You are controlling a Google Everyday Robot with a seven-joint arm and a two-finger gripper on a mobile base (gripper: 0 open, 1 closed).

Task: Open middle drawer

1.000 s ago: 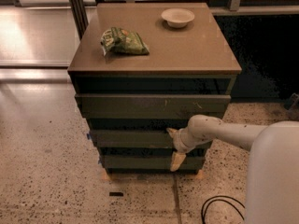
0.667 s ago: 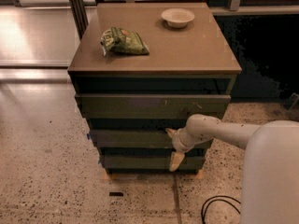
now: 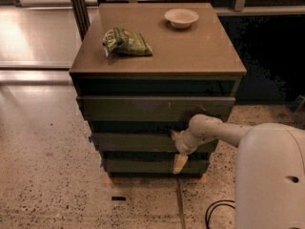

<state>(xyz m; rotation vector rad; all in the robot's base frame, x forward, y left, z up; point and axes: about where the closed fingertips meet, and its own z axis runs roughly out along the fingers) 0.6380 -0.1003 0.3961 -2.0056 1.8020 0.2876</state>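
Change is slight. The middle drawer (image 3: pixel 138 141) sits in the same place as a second ago, its plain dark front in line between the scratched top front (image 3: pixel 152 109) above and the smallest-looking bottom front (image 3: pixel 143 166) below. None of its inner floor shows, so it looks still closed, or at most barely started.

The tool (image 3: pixel 177 149) remains against the right part of that front, touching it. It is spread, not pressed together or pinching the drawer edge. The pale arm (image 3: pixel 224 131) behind it has shifted only a trace, with its rounded joint a little further left than before.

By my judgement, contact is made but the pull has not yet taken effect. The next move calls for a firm purchase on the handleless edge and a straight draw outward. The likely fault is the tool slipping off the flat front.

On the surface (image 3: pixel 200 56) a white bowl (image 3: pixel 181 18) and a green packet (image 3: pixel 126 42) lie well apart, both undisturbed. A dark cable (image 3: pixel 217 211) curls on the floor near the robot's body.
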